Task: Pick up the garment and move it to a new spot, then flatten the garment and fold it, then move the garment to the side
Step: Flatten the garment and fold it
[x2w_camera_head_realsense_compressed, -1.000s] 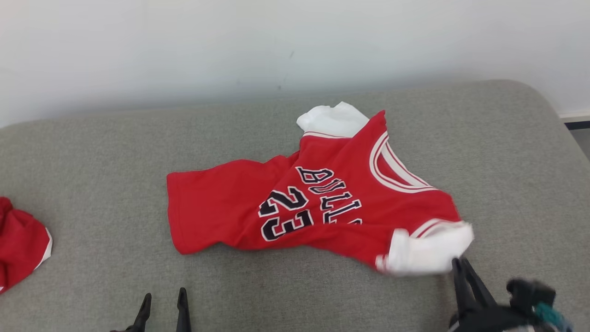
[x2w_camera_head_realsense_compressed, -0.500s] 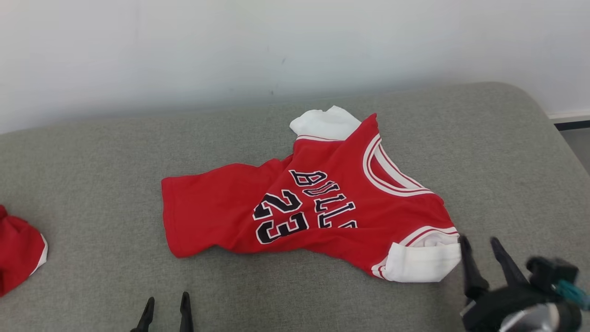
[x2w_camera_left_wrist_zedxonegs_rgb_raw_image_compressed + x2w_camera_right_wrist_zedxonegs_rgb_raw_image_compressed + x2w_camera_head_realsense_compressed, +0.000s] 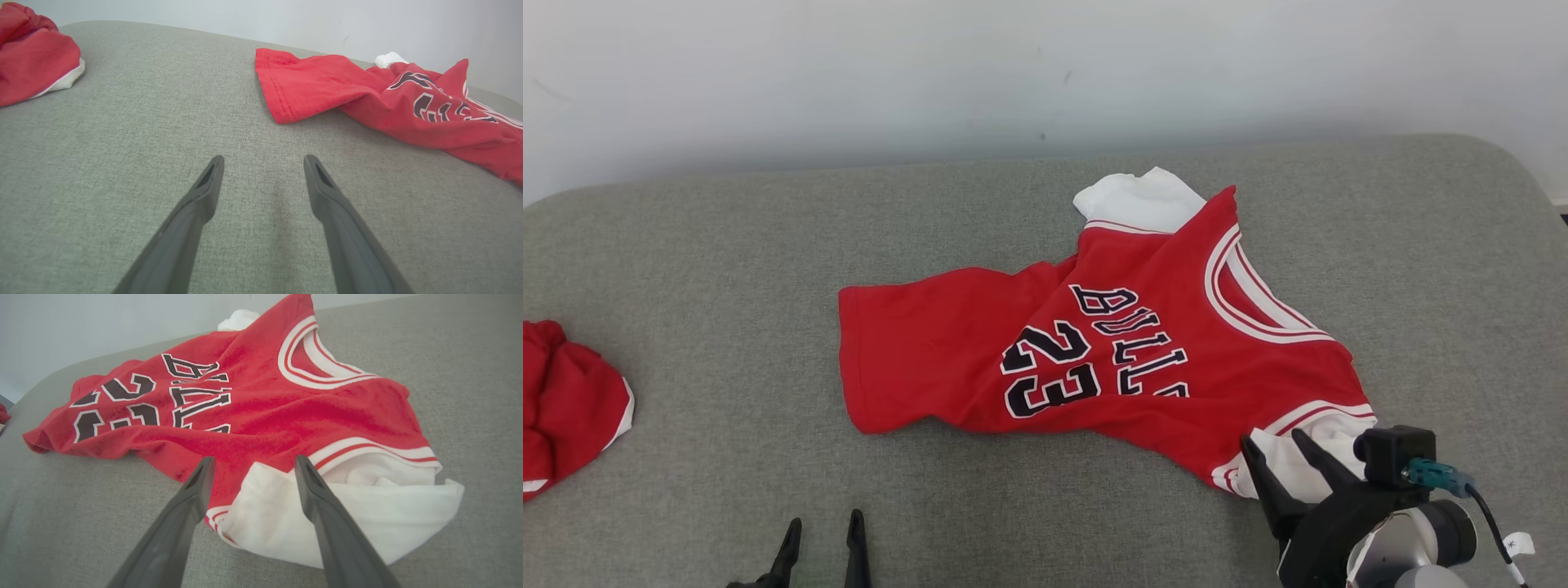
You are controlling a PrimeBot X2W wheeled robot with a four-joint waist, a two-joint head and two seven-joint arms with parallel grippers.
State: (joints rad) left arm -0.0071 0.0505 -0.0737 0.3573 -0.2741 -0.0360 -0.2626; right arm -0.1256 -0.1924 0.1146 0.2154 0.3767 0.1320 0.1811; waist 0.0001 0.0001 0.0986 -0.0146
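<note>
— What does the head view give you that the wrist views don't?

— The whole garment (image 3: 1094, 351), lying print-up near the middle of the grey worktop (image 3: 727, 269), and both pairs of fingers at once. You also see a second red cloth (image 3: 568, 408) well off from the garment's hem side.

— And up close?

— The right wrist view shows you the near white sleeve (image 3: 327, 522) doubled over on itself, with the striped cuff above it. The left wrist view shows the stitched hem (image 3: 282, 102) and bare worktop in front of it.

— How do your fingers stand?

— The right fingers (image 3: 1260, 474) are spread wide and hold nothing. One tip sits over the white sleeve and the other over the red edge beside it. You can't tell whether they touch the cloth. The left fingers (image 3: 854, 547) are just as wide and empty, well short of the garment's hem.

— So where is the garment for you?

— It starts right at the right fingers' tips and stretches away from them.
</note>
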